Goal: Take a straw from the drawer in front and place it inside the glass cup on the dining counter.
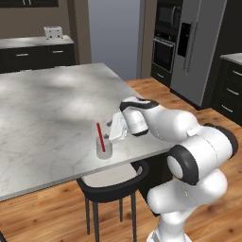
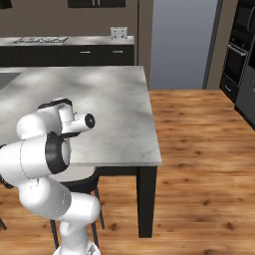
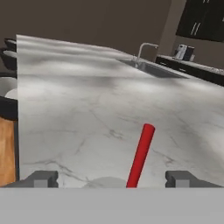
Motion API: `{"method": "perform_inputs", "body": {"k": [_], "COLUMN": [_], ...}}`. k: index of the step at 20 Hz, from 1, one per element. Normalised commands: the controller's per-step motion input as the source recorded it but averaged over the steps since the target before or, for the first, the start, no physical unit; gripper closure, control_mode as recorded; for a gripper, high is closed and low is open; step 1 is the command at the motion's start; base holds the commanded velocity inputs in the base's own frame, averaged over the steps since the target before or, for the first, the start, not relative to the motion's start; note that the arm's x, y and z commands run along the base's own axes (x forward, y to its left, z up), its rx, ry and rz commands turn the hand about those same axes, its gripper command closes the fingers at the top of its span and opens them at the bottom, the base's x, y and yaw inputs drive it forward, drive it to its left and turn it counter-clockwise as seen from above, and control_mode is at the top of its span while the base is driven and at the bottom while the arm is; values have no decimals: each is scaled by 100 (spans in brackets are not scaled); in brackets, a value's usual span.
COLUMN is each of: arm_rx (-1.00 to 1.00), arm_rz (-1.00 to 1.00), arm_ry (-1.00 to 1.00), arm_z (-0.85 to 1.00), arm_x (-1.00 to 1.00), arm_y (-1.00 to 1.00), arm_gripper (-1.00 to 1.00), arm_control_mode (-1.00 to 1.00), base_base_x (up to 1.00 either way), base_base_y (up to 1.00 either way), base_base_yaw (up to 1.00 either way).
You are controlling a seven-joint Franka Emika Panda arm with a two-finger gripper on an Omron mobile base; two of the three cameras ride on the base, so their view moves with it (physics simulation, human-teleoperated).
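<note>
Thin bright red straw [image 1: 100, 137] leaning inside small clear glass cup [image 1: 104, 148] on white-grey marble dining counter [image 1: 47, 108]; two-finger gripper [image 3: 112, 179] spread wide, grasping nothing, released for delivery.

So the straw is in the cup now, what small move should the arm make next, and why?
Probably pull the gripper straight back from the glass cup. The straw leans in the cup on the dining counter, and both fingers stand wide apart, touching nothing, so only a clean retreat seems left.
</note>
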Motion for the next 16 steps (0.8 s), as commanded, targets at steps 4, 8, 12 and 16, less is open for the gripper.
{"method": "perform_inputs", "body": {"k": [4,8,12,16], "arm_rx": [-16,-11,-6,-1], "arm_rz": [-4,-3,-1,-2], "arm_ry": [-1,0,0,0], "arm_z": [38,43,29,16], "arm_x": [-12,-33,-61,-79], "arm_y": [-23,-40,-58,-67], "arm_gripper": [-100,-100,-100,-100], "arm_control_mode": [-100,-100,-100,-100], "base_base_x": [0,0,0,0], "base_base_y": [0,0,0,0], "base_base_yaw": [0,0,0,0]}}
